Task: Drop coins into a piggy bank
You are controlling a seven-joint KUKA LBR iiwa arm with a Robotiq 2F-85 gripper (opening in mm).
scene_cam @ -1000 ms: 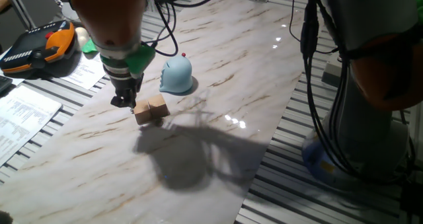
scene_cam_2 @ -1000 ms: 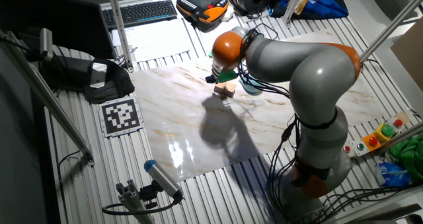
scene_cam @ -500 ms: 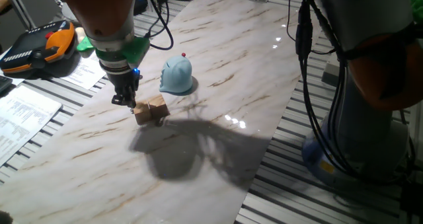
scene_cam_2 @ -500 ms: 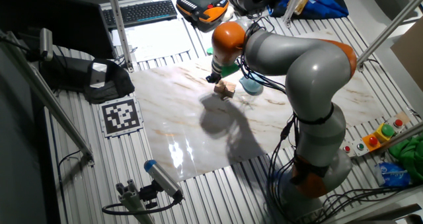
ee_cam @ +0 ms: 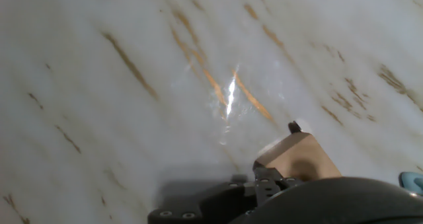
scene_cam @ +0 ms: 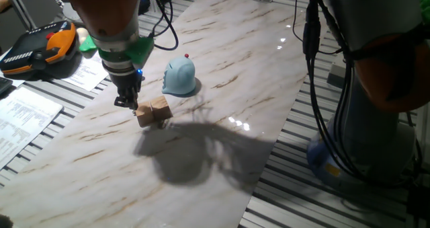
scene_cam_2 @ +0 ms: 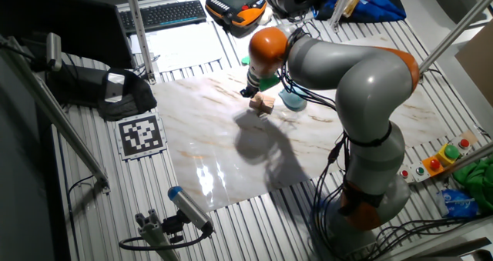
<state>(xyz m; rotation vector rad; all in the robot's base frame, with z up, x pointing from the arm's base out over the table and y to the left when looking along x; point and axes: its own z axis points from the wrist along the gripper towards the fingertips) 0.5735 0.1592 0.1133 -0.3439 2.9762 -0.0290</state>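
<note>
The light blue piggy bank (scene_cam: pixel 179 77) with its red knob stands on the marble tabletop; it also shows in the other fixed view (scene_cam_2: pixel 293 99) and at the hand view's right edge (ee_cam: pixel 413 180). My gripper (scene_cam: pixel 126 101) hangs just left of the pair of tan wooden cubes (scene_cam: pixel 153 111), its fingers narrow and together, a little above the surface. It shows in the other fixed view too (scene_cam_2: pixel 252 92). In the hand view a cube (ee_cam: pixel 297 159) lies just beyond my fingertips (ee_cam: pixel 264 179), with a tiny dark coin (ee_cam: pixel 293 126) at its far top corner. I cannot see whether anything is between the fingers.
An orange and black teach pendant (scene_cam: pixel 37 48) and papers (scene_cam: pixel 23 114) lie off the marble slab to the left. The arm's base and cables (scene_cam: pixel 363 87) stand at the right. A keyboard (scene_cam_2: pixel 171 15) and a printed marker tag (scene_cam_2: pixel 141 135) lie off the slab.
The hand and wrist shifted a little to the left and straightened over one second. The fingertips stay beside the cubes. Cubes and piggy bank have not moved.
</note>
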